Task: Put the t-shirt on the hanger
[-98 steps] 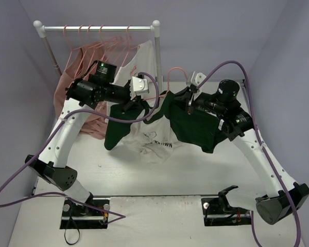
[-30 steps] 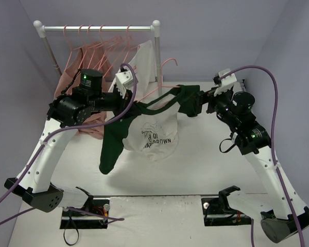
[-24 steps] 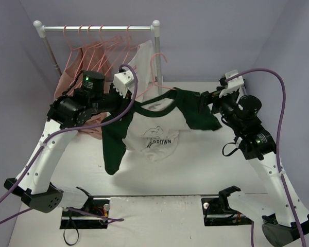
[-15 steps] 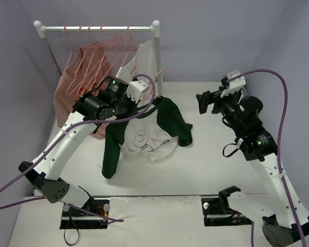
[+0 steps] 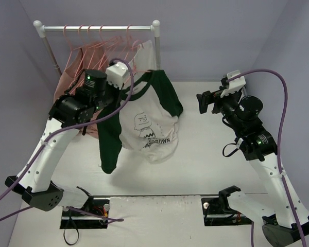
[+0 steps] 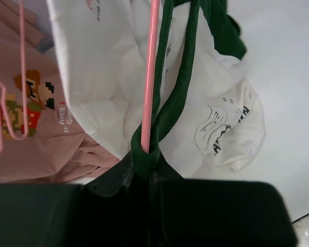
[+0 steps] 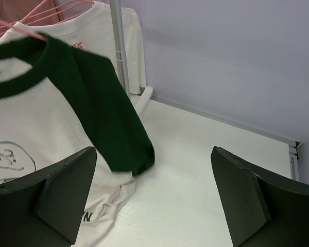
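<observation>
The t-shirt, white with dark green sleeves and collar, hangs in the air from my left gripper just in front of the rack. In the left wrist view the pink hanger runs up out of the jaws, and the green collar is looped round it at the tips. My left gripper is shut on both. My right gripper stands to the right of the shirt, apart from it. It is open with only bare table between its fingers. One green sleeve hangs to its left.
The clothes rack stands at the back left with several pink hangers. On it hang a salmon-pink shirt and a white shirt. Its right post is close behind the t-shirt. The white table stretches to the right.
The right gripper has let go of the green sleeve, which dropped. The left arm has swung the t-shirt and hanger back and left toward the rack. The right arm has moved out to the right.
</observation>
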`<control>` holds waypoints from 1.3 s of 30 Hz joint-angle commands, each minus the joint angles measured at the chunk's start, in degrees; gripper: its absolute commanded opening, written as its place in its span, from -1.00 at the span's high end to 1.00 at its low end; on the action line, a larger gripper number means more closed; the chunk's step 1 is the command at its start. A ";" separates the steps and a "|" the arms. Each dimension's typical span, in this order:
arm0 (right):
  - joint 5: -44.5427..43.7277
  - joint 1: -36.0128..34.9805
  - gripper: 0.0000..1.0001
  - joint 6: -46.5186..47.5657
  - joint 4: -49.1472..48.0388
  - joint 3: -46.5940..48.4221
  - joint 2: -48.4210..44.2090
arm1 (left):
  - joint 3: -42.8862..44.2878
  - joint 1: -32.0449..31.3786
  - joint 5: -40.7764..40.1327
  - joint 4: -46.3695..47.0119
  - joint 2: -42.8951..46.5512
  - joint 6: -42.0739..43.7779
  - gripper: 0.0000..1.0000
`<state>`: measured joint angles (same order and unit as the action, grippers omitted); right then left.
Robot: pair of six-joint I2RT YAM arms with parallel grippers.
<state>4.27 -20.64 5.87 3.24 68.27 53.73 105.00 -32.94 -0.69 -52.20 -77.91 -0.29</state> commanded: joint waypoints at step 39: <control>1.26 0.29 -0.81 -1.84 -5.09 -0.38 -2.54 | 22.42 16.23 -20.51 21.80 -19.47 2.98 1.00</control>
<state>5.02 -20.60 4.08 3.25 67.16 51.42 121.86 -19.11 -10.53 -36.92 -100.84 2.40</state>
